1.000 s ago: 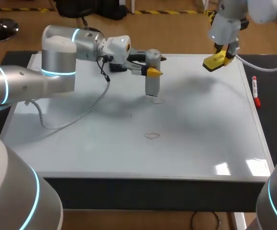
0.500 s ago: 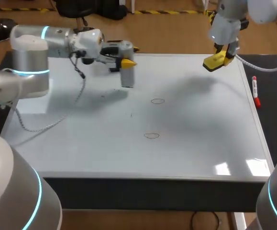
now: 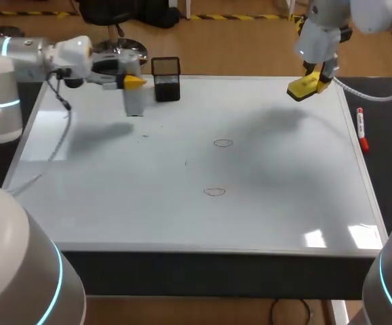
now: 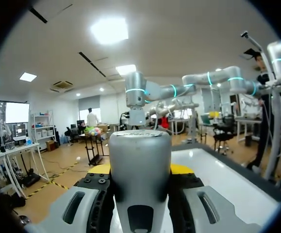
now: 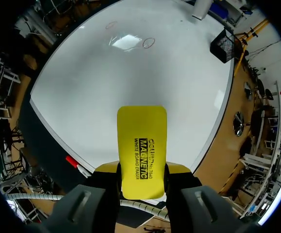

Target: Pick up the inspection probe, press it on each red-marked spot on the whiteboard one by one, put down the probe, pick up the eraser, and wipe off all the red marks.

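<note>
The grey cylindrical probe (image 3: pixel 135 100) hangs upright over the whiteboard's (image 3: pixel 263 203) far left part, with my left gripper (image 3: pixel 132 82) shut on its middle. In the left wrist view the probe (image 4: pixel 140 165) fills the gap between the fingers of that gripper (image 4: pixel 140 171). My right gripper (image 3: pixel 315 76) hovers above the far right corner, shut on the yellow eraser (image 3: pixel 307 86); the right wrist view has the eraser (image 5: pixel 141 148) sticking out ahead of the gripper (image 5: pixel 141 182). Two thin oval marks (image 3: pixel 223 143) (image 3: pixel 214 191) lie mid-board, and both ovals (image 5: pixel 149 42) (image 5: pixel 112 24) also appear in the right wrist view.
A black mesh cup (image 3: pixel 166 79) stands at the board's far edge, just right of the probe. A red marker (image 3: pixel 361 128) lies on the dark strip beyond the board's right edge. Faint small specks (image 3: pixel 145 135) dot the board near the probe.
My left arm has carried the probe from beside the upper oval to the left and back, past the mesh cup. The right arm with the eraser has stayed put.
</note>
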Tool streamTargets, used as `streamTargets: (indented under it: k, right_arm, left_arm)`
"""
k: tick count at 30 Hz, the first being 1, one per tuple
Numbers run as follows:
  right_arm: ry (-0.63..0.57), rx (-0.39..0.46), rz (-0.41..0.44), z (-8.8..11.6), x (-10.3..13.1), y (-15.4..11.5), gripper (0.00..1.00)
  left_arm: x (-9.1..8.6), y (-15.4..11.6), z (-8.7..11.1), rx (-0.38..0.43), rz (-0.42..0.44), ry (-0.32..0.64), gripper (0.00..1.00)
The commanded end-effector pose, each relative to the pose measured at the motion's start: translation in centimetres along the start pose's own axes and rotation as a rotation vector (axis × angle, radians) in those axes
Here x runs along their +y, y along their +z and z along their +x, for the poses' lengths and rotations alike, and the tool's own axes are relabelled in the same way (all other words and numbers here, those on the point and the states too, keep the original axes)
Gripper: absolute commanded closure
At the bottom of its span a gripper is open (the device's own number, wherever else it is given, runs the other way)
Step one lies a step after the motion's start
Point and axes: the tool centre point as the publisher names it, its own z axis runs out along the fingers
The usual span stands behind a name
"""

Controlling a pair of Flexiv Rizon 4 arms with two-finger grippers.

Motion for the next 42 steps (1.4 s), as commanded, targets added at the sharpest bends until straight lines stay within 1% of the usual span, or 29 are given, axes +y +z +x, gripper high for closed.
streamTargets:
  k: [1,5,11,28,30,36,42]
  right_arm:
    - [-0.002,0.004,0.001,-0.1,-0.1,-0.1,1.00]
    - [-0.002,0.004,0.001,-0.1,-0.1,-0.1,1.00]
    - [-0.002,0.004,0.001,-0.1,-0.1,-0.1,1.00]
    - [-0.002,0.004,0.001,-0.1,-0.1,-0.1,1.00]
    - [-0.034,0.016,0.005,0.1,0.6,0.2,1.00]
    - [-0.121,0.054,0.041,0.2,3.9,0.8,1.00]
    - [-0.215,0.047,0.055,0.0,8.3,0.8,1.00]
  left_arm:
    - [-0.6,-2.4,1.0,-0.066,-0.010,0.003,1.00]
    - [-0.2,-3.5,0.7,-0.084,-0.019,-0.002,1.00]
    - [0.0,-4.2,1.2,-0.100,-0.016,-0.007,1.00]
    - [0.0,-4.2,1.2,-0.100,-0.016,-0.007,1.00]
    - [0.0,-4.2,1.2,-0.100,-0.016,-0.007,1.00]
    - [0.0,-4.2,1.2,-0.100,-0.016,-0.007,1.00]
    - [0.0,-4.2,1.2,-0.100,-0.016,-0.007,1.00]
